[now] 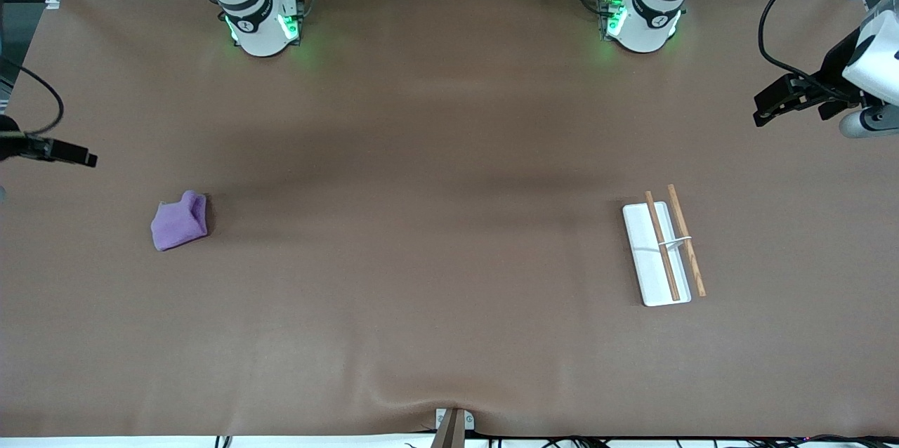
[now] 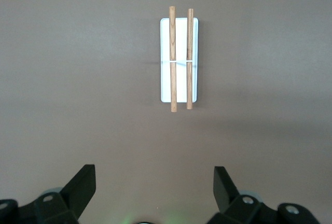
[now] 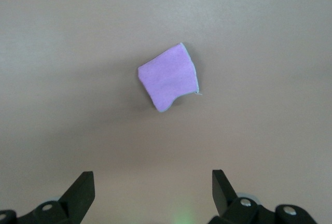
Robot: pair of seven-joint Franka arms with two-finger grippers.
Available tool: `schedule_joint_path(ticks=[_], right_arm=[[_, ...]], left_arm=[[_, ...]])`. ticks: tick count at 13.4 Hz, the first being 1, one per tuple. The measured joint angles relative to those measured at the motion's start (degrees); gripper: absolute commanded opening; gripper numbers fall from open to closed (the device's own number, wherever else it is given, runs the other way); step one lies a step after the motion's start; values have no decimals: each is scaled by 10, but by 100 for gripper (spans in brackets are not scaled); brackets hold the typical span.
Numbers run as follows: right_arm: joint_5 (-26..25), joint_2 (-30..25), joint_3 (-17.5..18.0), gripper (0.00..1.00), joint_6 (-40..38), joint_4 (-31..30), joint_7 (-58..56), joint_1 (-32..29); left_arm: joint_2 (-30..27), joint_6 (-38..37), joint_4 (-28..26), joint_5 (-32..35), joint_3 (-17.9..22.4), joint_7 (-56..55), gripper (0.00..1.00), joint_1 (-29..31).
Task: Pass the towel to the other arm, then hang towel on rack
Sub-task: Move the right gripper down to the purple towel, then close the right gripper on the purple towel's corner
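The purple towel (image 1: 180,222) lies folded on the table toward the right arm's end, also in the right wrist view (image 3: 168,76). My right gripper (image 1: 88,158) hangs open and empty above the table's edge near it, its fingers wide apart (image 3: 153,180). The rack (image 1: 645,251), a white base with two wooden rods (image 1: 661,244), lies toward the left arm's end and shows in the left wrist view (image 2: 180,79). Above that end of the table my left gripper (image 1: 760,109) is open with nothing between its fingers (image 2: 154,177).
A brown cover (image 1: 435,153) spans the whole table. A small metal bracket (image 1: 453,423) sits at the table's edge nearest the front camera. Both arm bases (image 1: 261,23) (image 1: 642,20) stand along the farthest edge.
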Motion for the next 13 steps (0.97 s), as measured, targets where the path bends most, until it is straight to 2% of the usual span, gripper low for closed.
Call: schedule_joint_path(ticks=[4, 8, 13], right_arm=[[0, 65, 4, 100, 49, -18, -38, 1], [-3, 125, 7, 100, 73, -21, -79, 31], [-64, 160, 8, 100, 127, -68, -103, 83]], left_arm=[[4, 0, 0, 0, 1, 0, 100, 1], [10, 5, 3, -1, 0, 0, 100, 1], [10, 5, 9, -1, -2, 0, 100, -2]])
